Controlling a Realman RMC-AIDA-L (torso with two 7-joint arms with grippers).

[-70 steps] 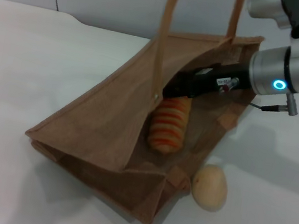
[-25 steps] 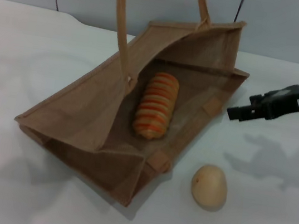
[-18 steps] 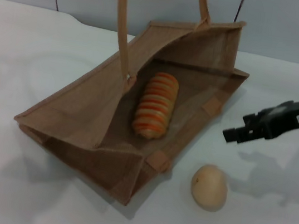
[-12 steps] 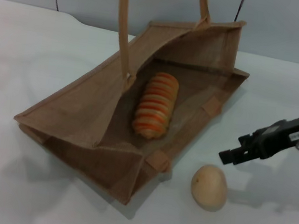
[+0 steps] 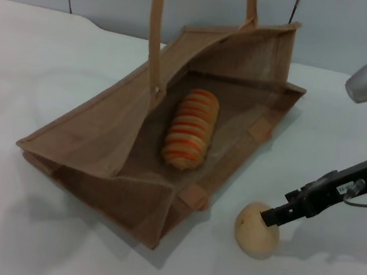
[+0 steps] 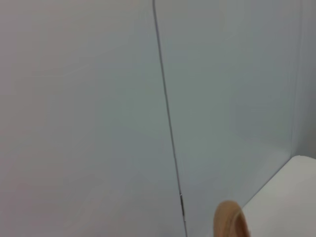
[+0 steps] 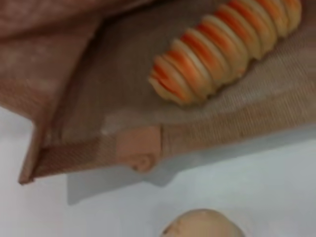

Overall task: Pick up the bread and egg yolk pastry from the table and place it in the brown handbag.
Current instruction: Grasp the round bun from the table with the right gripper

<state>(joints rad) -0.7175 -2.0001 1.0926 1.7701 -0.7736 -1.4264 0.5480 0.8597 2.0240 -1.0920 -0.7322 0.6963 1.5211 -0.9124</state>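
Head view: large tan-brown woven jute handbag [image 5: 100, 142] lies tipped open on the broad white tabletop [image 5: 36, 60], its two long arched handles [image 5: 156, 36] rising out of the top of the picture. Inside, on the lower wall of the bag, rests the elongated ridged bread loaf with orange and pale tan cross stripes [image 5: 189, 137], lying lengthwise, well inside the opening.

The small smooth round beige egg yolk pastry [image 5: 257, 230] sits on the tabletop outside the bag, near its front right corner but apart from it.

Right gripper [image 5: 274, 215], dark and slim on a silver arm, reaches in from the right edge and slants down; its tip is at the upper right side of the pastry, touching or just above it, cannot tell which. Its fingers are spread.

Right wrist view: the striped loaf [image 7: 224, 47] on the woven bag fabric [image 7: 98, 98], a tan handle patch [image 7: 139, 144] at the bag's edge, and the top of the pastry [image 7: 202, 224] below it on the white surface.

Left wrist view: pale wall panels and a bit of tan handle [image 6: 229, 222]; the left gripper itself is not seen.
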